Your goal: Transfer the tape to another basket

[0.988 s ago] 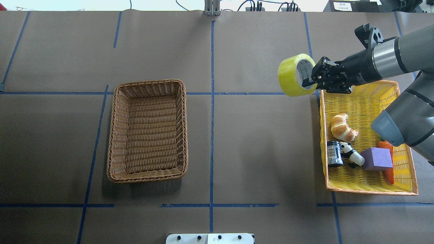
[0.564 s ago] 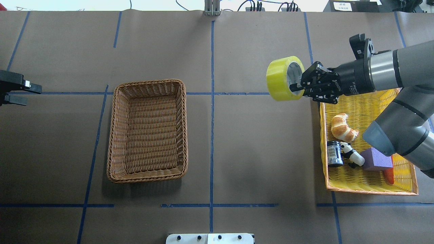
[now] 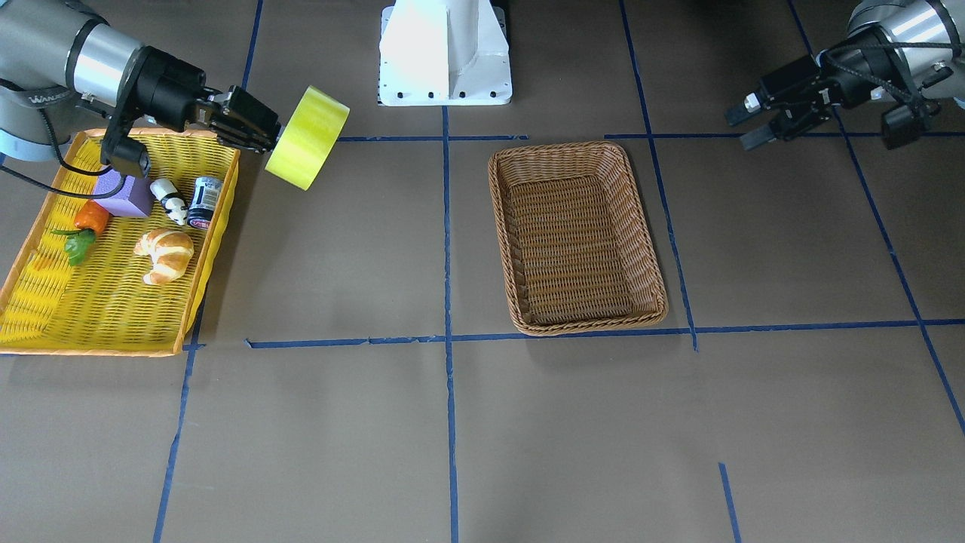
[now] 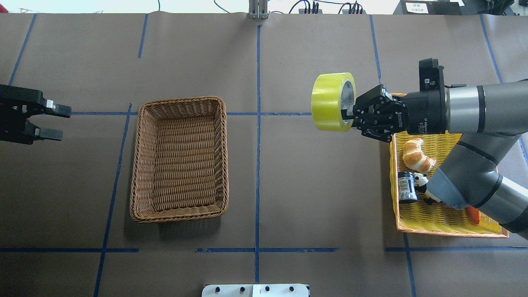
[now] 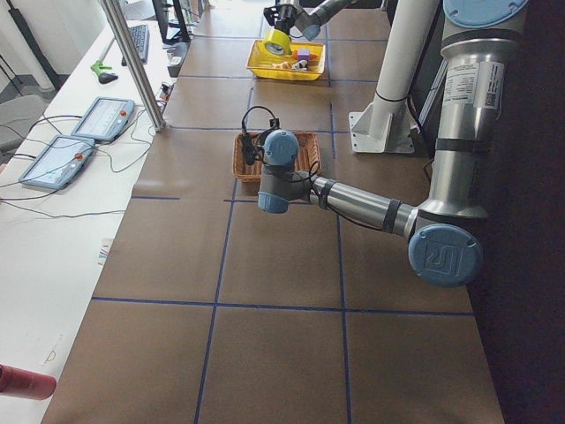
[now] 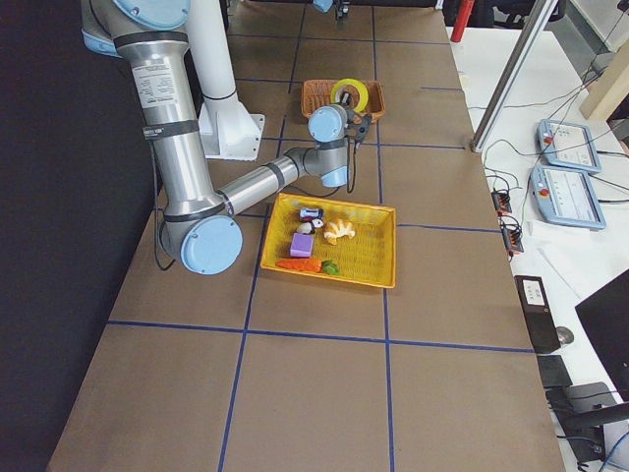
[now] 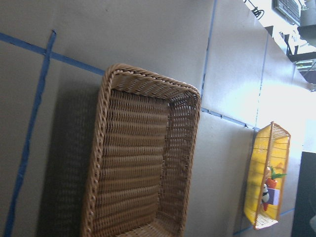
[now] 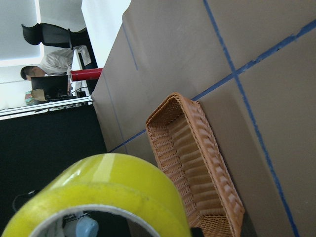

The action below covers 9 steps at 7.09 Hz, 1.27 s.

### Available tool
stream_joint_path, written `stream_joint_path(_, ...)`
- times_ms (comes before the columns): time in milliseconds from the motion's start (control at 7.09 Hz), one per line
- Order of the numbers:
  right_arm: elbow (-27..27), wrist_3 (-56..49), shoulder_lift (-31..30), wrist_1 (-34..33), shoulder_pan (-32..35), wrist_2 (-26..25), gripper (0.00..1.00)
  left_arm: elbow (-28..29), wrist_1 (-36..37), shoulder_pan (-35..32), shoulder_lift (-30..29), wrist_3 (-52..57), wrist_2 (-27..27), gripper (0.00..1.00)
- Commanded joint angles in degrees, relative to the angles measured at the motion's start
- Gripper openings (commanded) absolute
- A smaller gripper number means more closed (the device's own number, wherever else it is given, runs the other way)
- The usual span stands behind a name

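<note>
Your right fingers (image 4: 367, 99) clamp the tape (image 4: 328, 102) through its core, so the roll rides on edge above the table (image 4: 288, 185), between the yellow tray (image 4: 394, 206) and the basket (image 4: 225, 165), clear of both rims. Your left fingers (image 4: 55, 109) wait wide apart and empty, beyond the basket.

My right gripper (image 4: 350, 115) holds the tape (image 4: 328, 102) right of the basket (image 4: 179, 161), above the table (image 4: 297, 185); the tray (image 4: 437, 216) lies farther right. My left gripper (image 4: 57, 122) hovers left of the basket.
</note>
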Motion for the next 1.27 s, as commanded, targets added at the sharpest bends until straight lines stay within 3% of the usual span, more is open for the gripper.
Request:
stream_joint_path(0, 0.1, 1.4, 0.2, 6.4, -2.4, -2.5, 0.0, -0.2, -12.0, 5.9, -1.9, -9.3, 7.3, 1.0)
stream_joint_path(141, 0.6, 1.4, 0.3, 6.4, -2.8, -2.5, 0.0, -0.4, -17.4, 9.1, -2.6, -14.9, 14.4, 1.0)
stream_joint_path(423, 1.0, 1.4, 0.8, 6.5, -3.1, -2.6, 0.0, -0.4, -22.3, 15.3, -4.7, -17.6, 24.9, 1.0)
stream_joint_path(564, 1.0, 1.4, 1.8, 6.5, -3.7, -2.6, 0.0, -0.6, -23.3, 18.0, -8.4, -17.7, 28.5, 1.0)
stream_joint_path(1129, 4.4, 1.8, 4.0, 9.6, -13.3, -2.3, 0.0, -0.1, -21.0, 26.0, -17.2, -17.4, 28.8, 1.0)
